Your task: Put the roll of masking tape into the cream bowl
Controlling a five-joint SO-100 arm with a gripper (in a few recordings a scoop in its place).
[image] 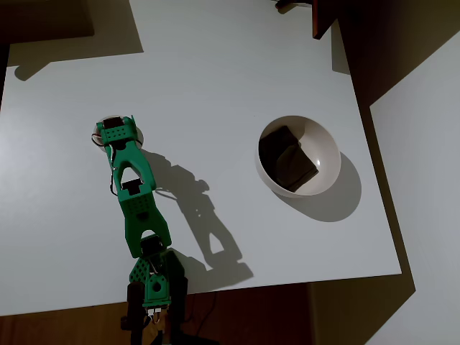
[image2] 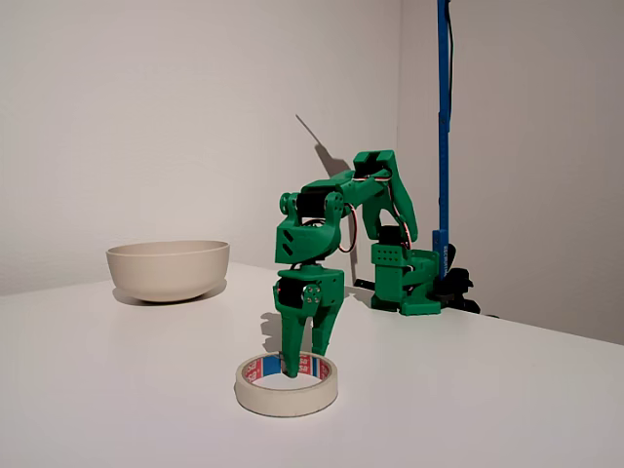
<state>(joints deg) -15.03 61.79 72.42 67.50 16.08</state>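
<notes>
One roll of masking tape lay flat on the white table at the lower centre of the fixed view, its hole facing straight up. Being a ring, it had no long axis to speak of — only a vertical one through the hole.

Directly above it hung the green gripper, pointing down, its fingers apart: one fingertip reached into the hole, the other sat toward the far rim, so the far wall of the ring lay between them. Whether either tip touched the tape was unclear. In the overhead view the gripper sat in the left half of the frame, with a pale edge beneath it.

Closing on that wall looked like the step in hand. To do it well, the fingers should probably go low enough to catch the wall's full height and close squarely, since a shallow pinch might tip the ring.

Well apart stood the cream bowl — middle left in the fixed view.
</notes>
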